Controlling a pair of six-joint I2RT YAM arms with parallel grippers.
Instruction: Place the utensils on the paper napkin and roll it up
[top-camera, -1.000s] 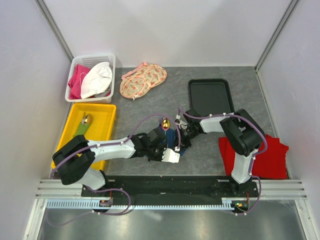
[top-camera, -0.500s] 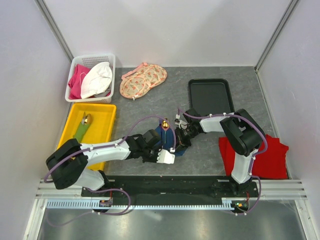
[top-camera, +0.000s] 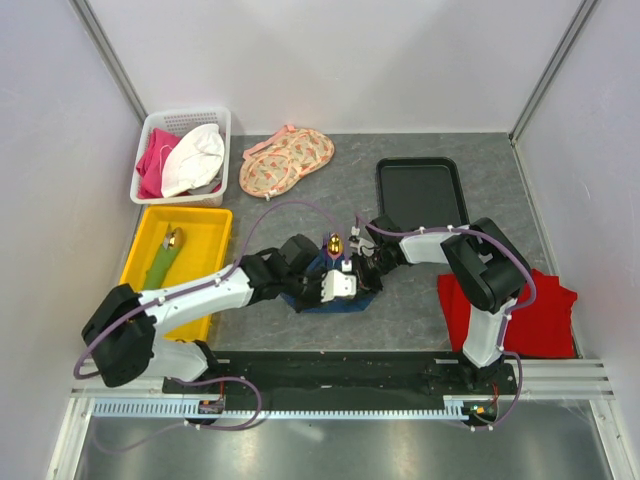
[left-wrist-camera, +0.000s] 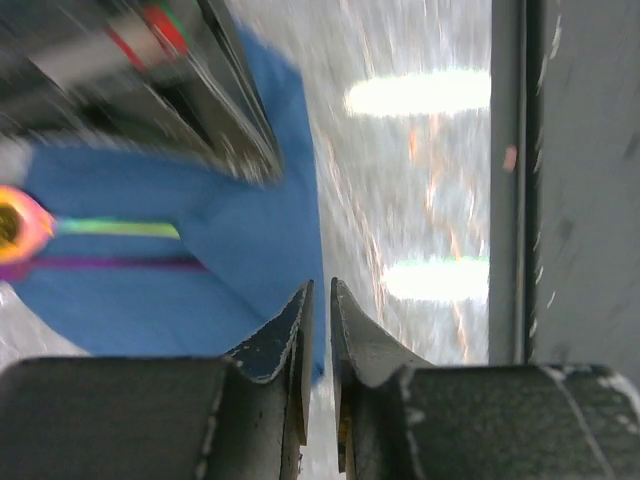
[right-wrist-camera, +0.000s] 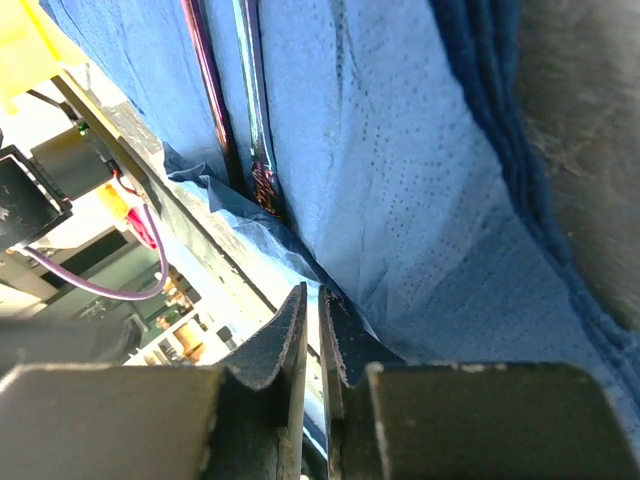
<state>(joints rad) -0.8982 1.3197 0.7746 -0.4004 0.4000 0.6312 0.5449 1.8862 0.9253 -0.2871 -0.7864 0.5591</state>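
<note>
Swinging up, my left arm has lifted the left jaws (left-wrist-camera: 317, 300) above the lower part of the paper napkin (right-wrist-camera: 400, 150), close beside my right jaws (right-wrist-camera: 310, 300). Both pairs stand only a thin slit apart. The napkin's edge lies well below the left fingers, and a crumpled fold runs up to the right tips; whether these pinch it I cannot tell. The napkin lies mid-frame on the grey surface (top-camera: 270, 210), the utensils (right-wrist-camera: 248, 90) on it, one gold head (top-camera: 334, 243) poking past its upper edge.
</note>
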